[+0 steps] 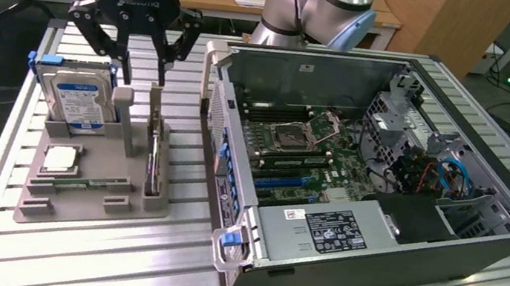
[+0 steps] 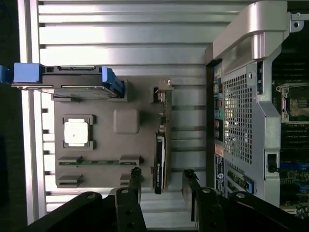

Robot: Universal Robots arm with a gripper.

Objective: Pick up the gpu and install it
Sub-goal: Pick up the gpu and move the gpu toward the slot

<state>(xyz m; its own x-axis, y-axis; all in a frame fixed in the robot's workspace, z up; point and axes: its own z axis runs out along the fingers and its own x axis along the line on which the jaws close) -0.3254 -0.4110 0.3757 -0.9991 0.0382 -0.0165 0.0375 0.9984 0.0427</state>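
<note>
the gpu [image 1: 155, 150] is seen standing on its long edge in a narrow slot of the grey tray [image 1: 86, 211], along the tray side that lies nearest the computer case [image 1: 366, 279]. it is presented almost edge-on as a thin, flat, dark card, and a pale metal bracket strip is carried at the end nearest the tray's hard drive corner. from the wrist view the gpu [image 2: 161, 145] is reduced to a slim dark line with small components along it.

the jaws are held apart over the tray, and nothing is clamped between them. their black, jointed fingers [image 2: 134, 181] are placed one to each side of the card's line. whether a fingertip touches the card's top edge cannot be told.

the tray [image 2: 106, 145] is moulded in matt grey, with rounded pockets and raised blocks. a boxy silver hard drive [image 1: 79, 99] with a blue and white label and blue plastic clips is stood upright in one corner of it. a square silvery processor [image 1: 60, 159] is laid flat in a pocket near the tray's edge farthest from the case, and a narrow green memory strip [image 1: 89, 183] is laid in a groove just beside that.

the tray is set on a ribbed aluminium bench [image 1: 68, 259]. the case, just beside the tray, is lying open, with a perforated metal rear panel [image 2: 241, 116] facing the tray and a green motherboard [image 1: 304, 150] exposed inside.
</note>
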